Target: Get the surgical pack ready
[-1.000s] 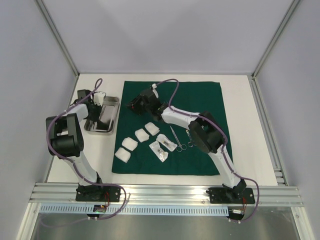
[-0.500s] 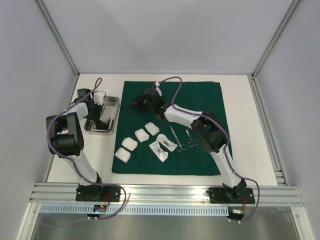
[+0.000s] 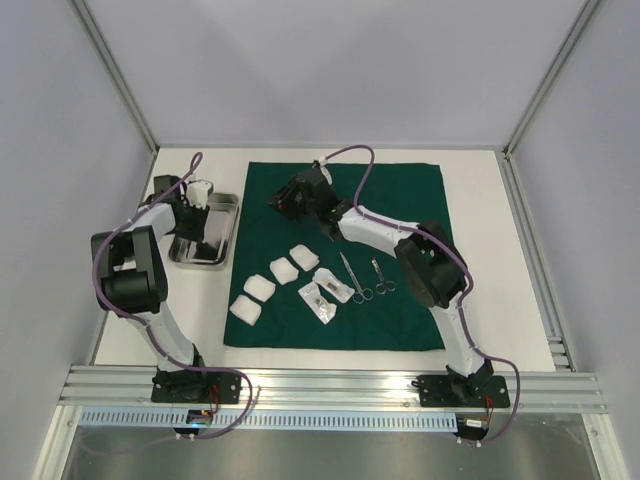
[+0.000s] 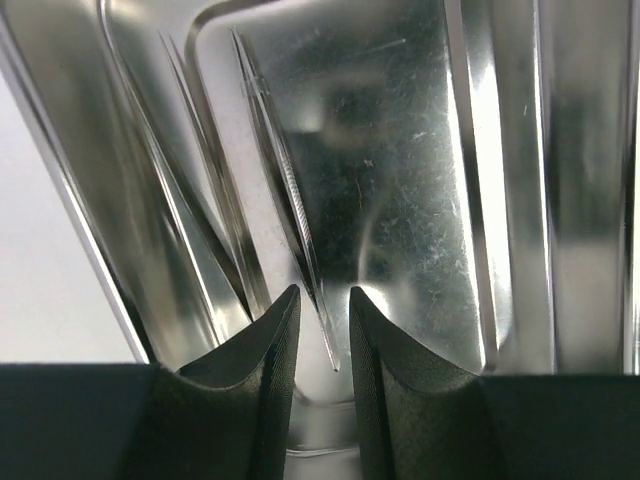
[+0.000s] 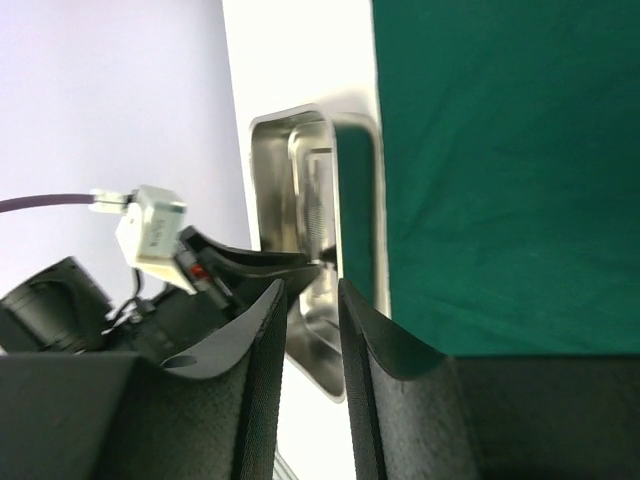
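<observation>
**Green cloth laid flat, steel tray just off its left edge**

White table [image 3: 510, 250] carries everything, and the dark green cloth [image 3: 385, 325] lies unfolded across its middle as one large flat square.

Over the cloth's far left corner hangs the right gripper [image 5: 311, 287]. It points toward the cloth's left edge. Its claw stands at a narrow gap with nothing between the fingers.

Just beside the cloth's left edge, at its far half, sits the small steel tray [image 3: 222, 225] on bare table. The left gripper [image 4: 324, 292] reaches down into the tray. Its claw is narrowly parted. A slim pointed metal instrument [image 4: 285, 200] lies on the tray floor. Its tip ends in the gap between the fingers [image 4: 270, 350], and neither pad presses on it.

On the cloth's near left part, four white gauze squares [image 3: 284, 270] lie in a slanted row that runs toward the near left corner. To their right, near the cloth's middle, lie two small clear packets [image 3: 322, 298], side by side. Further right lie a pair of scissors [image 3: 352, 275] and a shorter ring-handled instrument [image 3: 381, 276], both flat on the cloth with their handles toward its near edge.
</observation>
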`<action>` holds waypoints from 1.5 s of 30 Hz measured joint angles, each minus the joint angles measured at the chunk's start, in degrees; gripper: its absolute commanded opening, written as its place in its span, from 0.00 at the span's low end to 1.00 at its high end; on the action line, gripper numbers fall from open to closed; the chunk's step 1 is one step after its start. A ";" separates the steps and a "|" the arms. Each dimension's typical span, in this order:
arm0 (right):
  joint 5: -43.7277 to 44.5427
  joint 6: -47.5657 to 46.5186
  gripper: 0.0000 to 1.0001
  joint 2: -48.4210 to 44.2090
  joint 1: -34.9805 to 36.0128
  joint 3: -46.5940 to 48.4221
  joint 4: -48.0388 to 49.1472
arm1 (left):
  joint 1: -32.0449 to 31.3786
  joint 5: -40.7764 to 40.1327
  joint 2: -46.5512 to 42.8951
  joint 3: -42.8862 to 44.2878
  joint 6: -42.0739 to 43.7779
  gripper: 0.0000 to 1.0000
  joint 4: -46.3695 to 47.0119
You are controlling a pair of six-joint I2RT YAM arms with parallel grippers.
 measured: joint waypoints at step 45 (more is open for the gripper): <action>2.25 -10.08 0.22 -13.64 -7.28 -20.33 2.71 | -2.01 -6.23 10.84 14.86 -2.14 0.13 -6.80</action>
